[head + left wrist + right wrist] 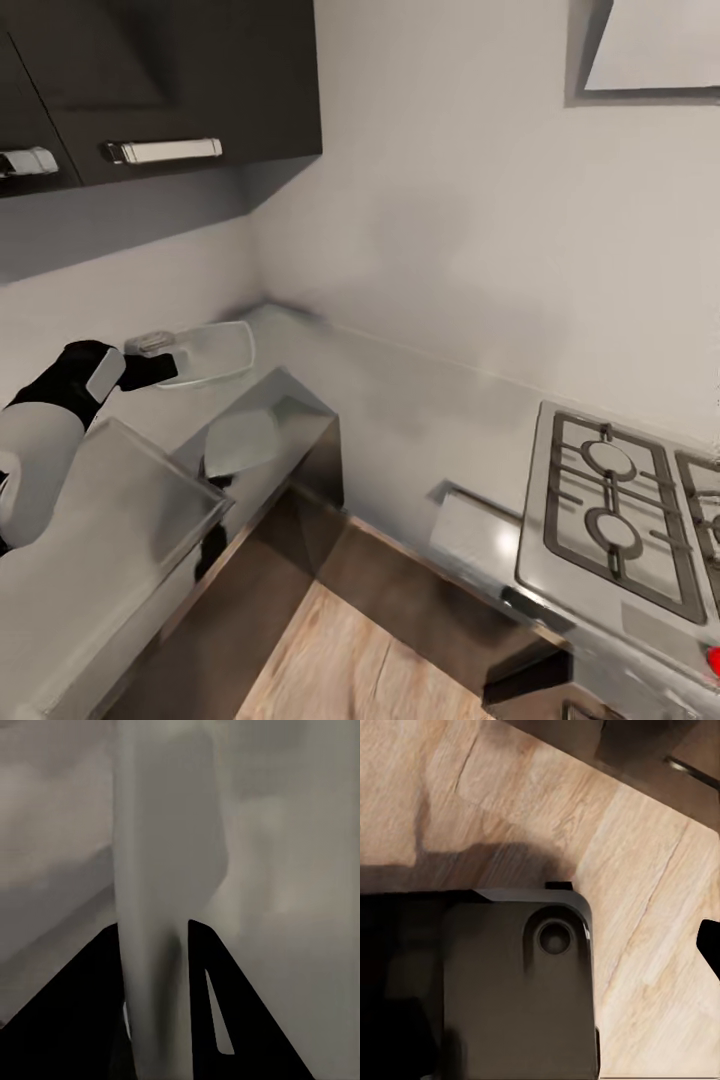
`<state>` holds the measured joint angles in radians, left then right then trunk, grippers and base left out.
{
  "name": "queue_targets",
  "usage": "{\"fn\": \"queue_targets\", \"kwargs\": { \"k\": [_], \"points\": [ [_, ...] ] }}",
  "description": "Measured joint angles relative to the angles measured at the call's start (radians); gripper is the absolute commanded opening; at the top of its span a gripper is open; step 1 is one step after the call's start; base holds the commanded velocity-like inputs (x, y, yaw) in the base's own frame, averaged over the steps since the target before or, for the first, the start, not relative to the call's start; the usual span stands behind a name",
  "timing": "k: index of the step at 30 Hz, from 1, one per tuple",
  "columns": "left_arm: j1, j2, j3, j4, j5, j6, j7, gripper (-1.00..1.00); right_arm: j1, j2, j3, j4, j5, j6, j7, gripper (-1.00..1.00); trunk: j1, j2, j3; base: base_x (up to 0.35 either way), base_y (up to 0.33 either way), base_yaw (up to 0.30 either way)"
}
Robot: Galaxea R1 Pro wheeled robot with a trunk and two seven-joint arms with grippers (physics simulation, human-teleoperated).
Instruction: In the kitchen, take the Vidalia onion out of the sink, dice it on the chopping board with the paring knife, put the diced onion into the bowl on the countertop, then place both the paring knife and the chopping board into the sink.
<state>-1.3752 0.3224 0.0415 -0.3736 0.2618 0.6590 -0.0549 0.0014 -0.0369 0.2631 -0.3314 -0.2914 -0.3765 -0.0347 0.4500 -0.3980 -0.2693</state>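
At left of the head view, left pincer (pixel 150 365) grips the chopping board (pixel 215 350) by one end, held over the grey counter (pixel 120 500) | likely carrying it | right pincer: state cannot be told, wood floor (pixel 660 870) beneath.

Light wood floor (pixel 660 870) everywhere, with a dark rounded robot base (pixel 502 990) sitting over it. There's a round recessed socket (pixel 555 937) near the base's corner, and dark cabinet fronts (pixel 622 746) beyond the base.
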Motion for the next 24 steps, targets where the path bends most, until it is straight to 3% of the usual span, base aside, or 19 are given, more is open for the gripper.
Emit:
{"fn": "queue_targets", "kwargs": {
  "k": [7,24],
  "points": [
    [0.000,0.001,0.051,-0.048,0.002,0.064,0.001,-1.00,0.000,-0.001,0.000,0.000,0.000,-0.003,-0.001,1.00,0.000,0.000,0.000,-0.334,0.000,0.222],
    [0.000,0.000,0.055,-0.050,0.001,0.069,0.001,-1.00,0.000,-0.002,0.000,0.000,0.000,-0.006,-0.001,1.00,0.000,0.000,0.000,-0.334,0.000,0.251]
  ]
}}
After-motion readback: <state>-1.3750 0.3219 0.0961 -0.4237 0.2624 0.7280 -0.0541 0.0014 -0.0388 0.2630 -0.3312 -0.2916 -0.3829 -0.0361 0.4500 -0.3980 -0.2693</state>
